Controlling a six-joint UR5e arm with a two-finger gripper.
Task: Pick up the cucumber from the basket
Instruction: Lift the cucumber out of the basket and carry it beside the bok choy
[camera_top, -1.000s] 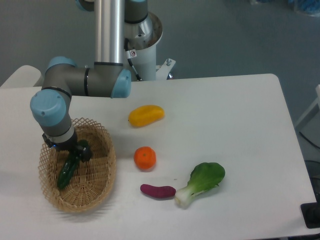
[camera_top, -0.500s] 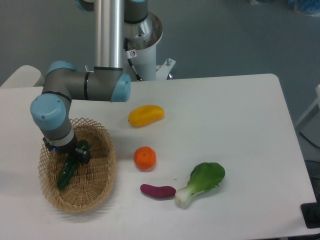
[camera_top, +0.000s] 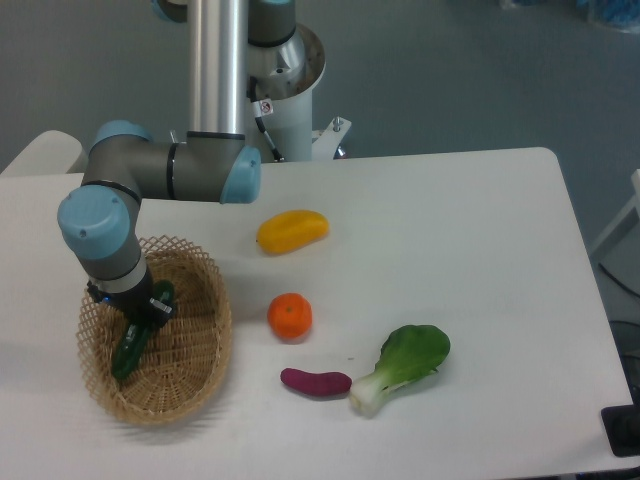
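Cucumber (camera_top: 133, 336) and arm have crept slightly toward 6 o'clock, inside the basket (camera_top: 205, 345).
End effector (camera_top: 143, 312) sits over its upper end, apparently clamped there for lifting; the lower tip points toward 7 o'clock.

One basket (camera_top: 196, 368) is seen at 8 o'clock, and one cucumber (camera_top: 132, 342) is counted inside it. One yellow mango (camera_top: 291, 230), one orange (camera_top: 290, 316), one purple sweet potato (camera_top: 315, 381) and one bok choy (camera_top: 404, 363) are counted on the table (camera_top: 470, 230).
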